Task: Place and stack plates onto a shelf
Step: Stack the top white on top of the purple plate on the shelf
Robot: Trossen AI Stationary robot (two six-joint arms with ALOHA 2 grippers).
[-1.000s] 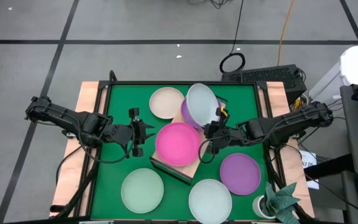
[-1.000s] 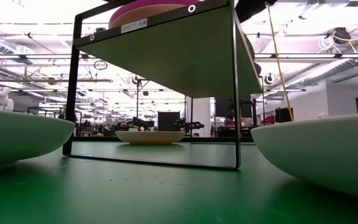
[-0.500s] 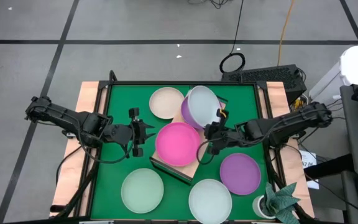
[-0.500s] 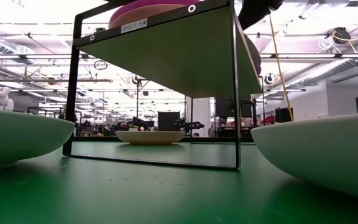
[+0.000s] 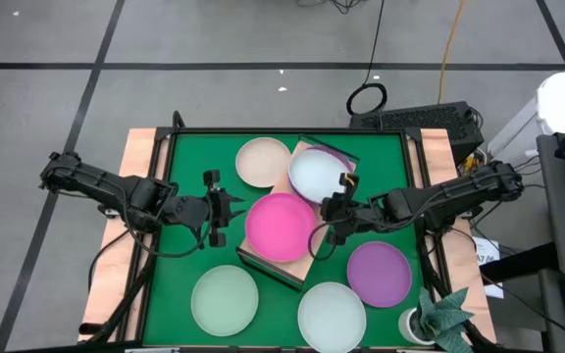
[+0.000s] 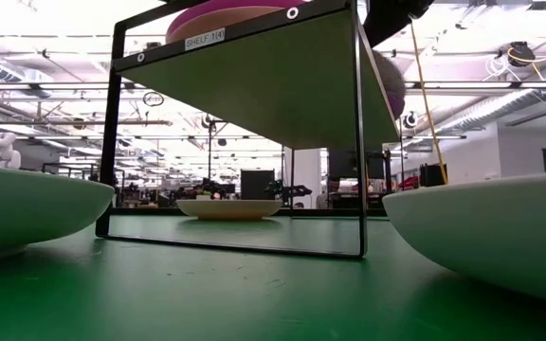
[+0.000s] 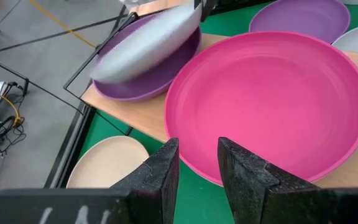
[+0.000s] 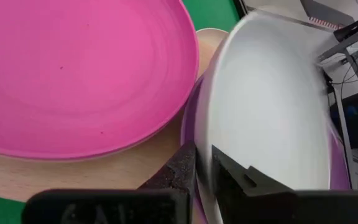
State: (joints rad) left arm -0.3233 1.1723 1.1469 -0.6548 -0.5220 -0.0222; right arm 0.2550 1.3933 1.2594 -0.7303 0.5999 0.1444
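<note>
The shelf, a wooden board on a dark frame, stands slantwise in mid-table. A magenta plate rests on its near half and a purple plate on its far half. A whitish-blue plate lies tilted over the purple one, its near rim between the fingers of my right gripper, which stand a little apart. My left gripper is open just left of the magenta plate and holds nothing. My right gripper's fingers stand on either side of the whitish-blue plate's near rim, coming from the table's right and slanting down. Whether they touch the rim I cannot tell. The plate leans down onto the purple plate.
On the green mat around the shelf lie a cream plate at the far side, a purple plate at the right, and a mint plate and a whitish plate at the near edge. A small plant stands at the near right corner.
The whitish-blue plate stood steeply tilted above the shelf's far half. It has tipped down onto the purple plate: its far edge has dropped, while its near rim has stayed at my right gripper. Both arms have kept their places.
</note>
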